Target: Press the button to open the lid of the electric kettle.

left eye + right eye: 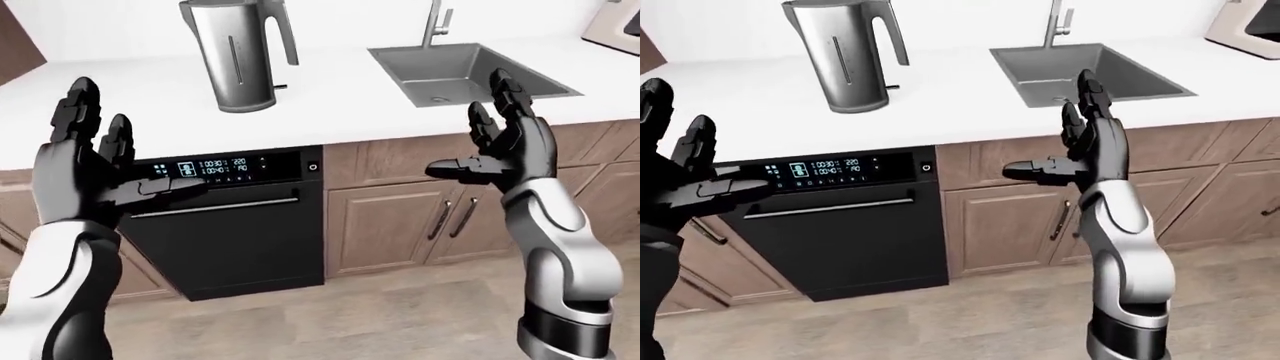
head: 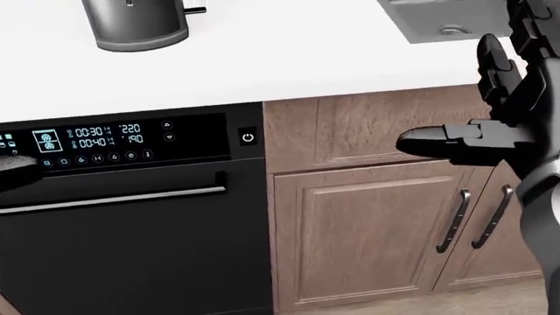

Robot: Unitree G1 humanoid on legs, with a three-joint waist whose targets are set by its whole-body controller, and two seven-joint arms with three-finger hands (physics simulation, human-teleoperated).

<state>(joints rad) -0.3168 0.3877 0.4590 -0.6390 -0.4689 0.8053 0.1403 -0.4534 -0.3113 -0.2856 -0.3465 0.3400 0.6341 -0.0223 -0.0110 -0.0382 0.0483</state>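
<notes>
1. You are in the approach step: the kettle (image 1: 238, 54) stands upright on the white surface (image 1: 340, 82), towards the top of the left-eye view, left of the sink (image 1: 462, 69) and above the oven (image 1: 225, 217). Neither hand touches it.
2. Your left hand (image 1: 82, 157) is raised at the view's left with its fingers (image 1: 76, 112) spread wide and holding nothing; it hangs below the surface's edge, apart from the kettle.
3. Your right hand (image 1: 505, 142) is raised too, fingers splayed and empty, level with the cupboard doors (image 1: 400, 217) under the sink.
4. The kettle's lid looks closed; the button itself is too small to pick out, though I judge it sits near the top of the handle (image 1: 282, 34).
5. Next you need to get closer, lift one hand above the surface, and bring a single fingertip down onto the handle's top.
</notes>
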